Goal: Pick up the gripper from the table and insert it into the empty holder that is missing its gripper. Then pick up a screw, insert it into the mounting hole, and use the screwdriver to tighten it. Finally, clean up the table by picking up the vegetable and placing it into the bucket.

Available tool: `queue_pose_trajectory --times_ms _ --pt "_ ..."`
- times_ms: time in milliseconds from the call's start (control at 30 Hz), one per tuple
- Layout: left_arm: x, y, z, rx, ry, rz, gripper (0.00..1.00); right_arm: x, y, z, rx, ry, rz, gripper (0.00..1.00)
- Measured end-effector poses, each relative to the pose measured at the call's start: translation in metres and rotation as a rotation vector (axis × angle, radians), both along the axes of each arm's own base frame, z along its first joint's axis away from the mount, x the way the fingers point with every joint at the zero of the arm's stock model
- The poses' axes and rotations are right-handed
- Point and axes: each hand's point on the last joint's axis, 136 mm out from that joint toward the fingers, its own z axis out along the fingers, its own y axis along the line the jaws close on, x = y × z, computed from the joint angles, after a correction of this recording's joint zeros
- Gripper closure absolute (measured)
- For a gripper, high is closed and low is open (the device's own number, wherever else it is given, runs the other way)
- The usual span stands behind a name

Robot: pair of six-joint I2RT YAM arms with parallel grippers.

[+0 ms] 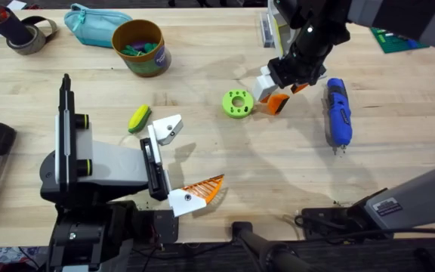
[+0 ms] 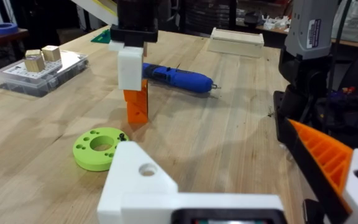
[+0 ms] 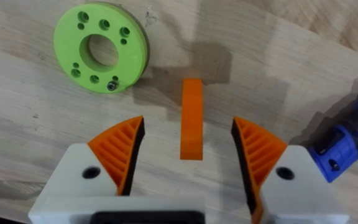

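The right hand hangs over the middle of the pale wooden bench, its two orange ribbed fingers spread wide apart and holding nothing. Between them — touching neither, as the right wrist view shows — stands the solid orange wedge finger, which is the gripper part; it stands upright with its orange tip on the wood. Just beside it lies a flat lime-green round disc with holes, and a tiny dark screw sits on the disc near its edge. On the other side of the part lies the blue pen-shaped screwdriver with a thin metal bit, flat on the bench. The left hand rests low near the front of the bench. One side of it is a plain white pointed bracket with a round dark hole — the empty holder — and the other side has an orange ribbed lattice finger; they stand apart with nothing between them. Right next to the white bracket lies the little yellow-and-green toy corn cob. Farther back stands the round mustard-yellow bucket with some small coloured bits inside, and a teal zip pouch lies beside it.
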Motion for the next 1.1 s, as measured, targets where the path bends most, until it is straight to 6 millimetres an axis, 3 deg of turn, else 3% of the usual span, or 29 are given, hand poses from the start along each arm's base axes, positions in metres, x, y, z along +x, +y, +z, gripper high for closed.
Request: queue_pose_trajectory --times_ms 367,733,1100 --pt "0.001 0.0 0.0 0.001 0.003 0.007 0.012 -0.004 0.0 0.002 0.005 0.014 0.001 0.143" --pt "0.001 0.0 0.0 0.001 0.003 0.007 0.012 -0.015 -0.004 0.032 0.067 -0.121 -0.016 0.143" --pt "0.001 0.0 0.0 0.001 0.004 0.007 0.012 -0.022 -0.007 0.004 0.049 -0.076 -0.012 0.143"
